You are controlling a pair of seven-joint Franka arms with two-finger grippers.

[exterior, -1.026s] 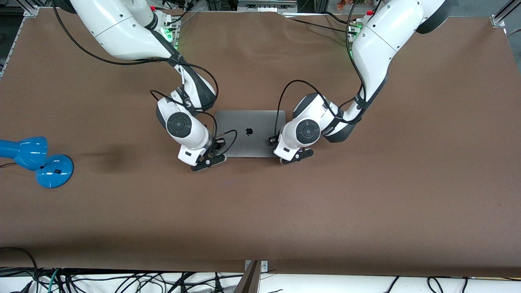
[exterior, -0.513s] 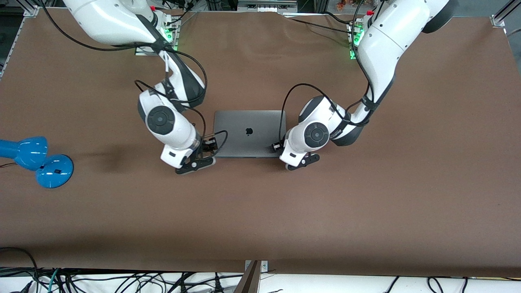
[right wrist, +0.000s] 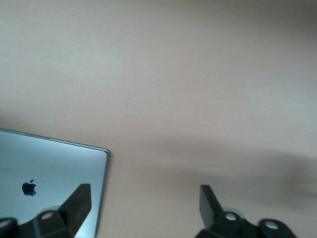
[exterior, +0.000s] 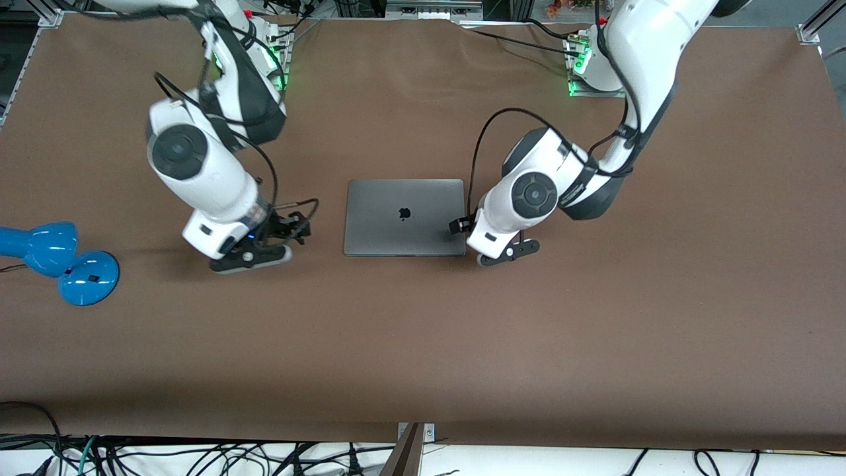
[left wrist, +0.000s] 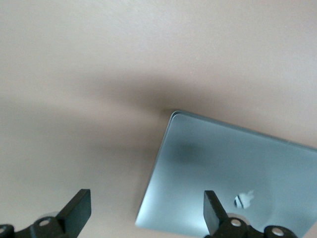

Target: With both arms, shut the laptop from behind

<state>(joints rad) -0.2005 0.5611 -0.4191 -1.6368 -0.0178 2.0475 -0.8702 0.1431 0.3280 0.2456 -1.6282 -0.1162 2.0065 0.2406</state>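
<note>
laptop (exterior: 404, 217) lies closed on table (exterior: 595, 330), left end effector (left wrist: 146, 213) and right end effector (right wrist: 143, 206) both spread above.

Front view: high, facing the arm bases, whole bench (exterior: 595, 330) covered. Wrist views: close, looking down past each gripper. All three share the closed laptop (exterior: 404, 217) (left wrist: 233, 183) (right wrist: 49, 178).

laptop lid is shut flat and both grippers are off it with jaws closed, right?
Not quite: the jaws are open, as both wrist views show. The laptop is shut flat, and the left gripper and right gripper are off it.
</note>
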